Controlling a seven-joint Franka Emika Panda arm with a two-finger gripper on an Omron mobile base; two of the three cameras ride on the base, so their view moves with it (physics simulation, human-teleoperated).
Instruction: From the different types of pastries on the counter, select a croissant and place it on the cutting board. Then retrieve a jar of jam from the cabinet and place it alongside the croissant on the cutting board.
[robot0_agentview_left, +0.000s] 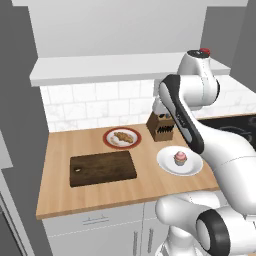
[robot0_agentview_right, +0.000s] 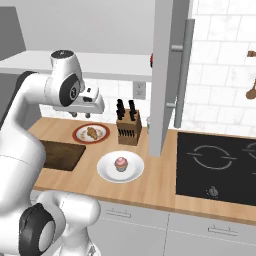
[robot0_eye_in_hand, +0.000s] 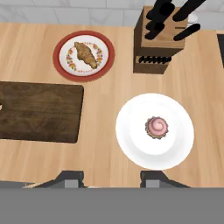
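The first step looks untouched — the croissant (robot0_eye_in_hand: 86, 54) lies on its red-rimmed plate (robot0_eye_in_hand: 59, 45), the cutting board (robot0_eye_in_hand: 39, 111) bare. To do it well, the claw (robot0_eye_in_hand: 112, 177) should keep its empty jaws open, shift up and left in the hand view, and come down across the pastry's narrow width. From the claw, the board lies left and ahead, the croissant beyond it — the cupcake (robot0_eye_in_hand: 157, 127) on its white plate (robot0_eye_in_hand: 131, 140) sits just ahead and right on the worktop (robot0_eye_in_hand: 100, 153).

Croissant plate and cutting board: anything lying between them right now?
No. In the hand view, only bare counter separates the red-rimmed plate holding the croissant from the cutting board.
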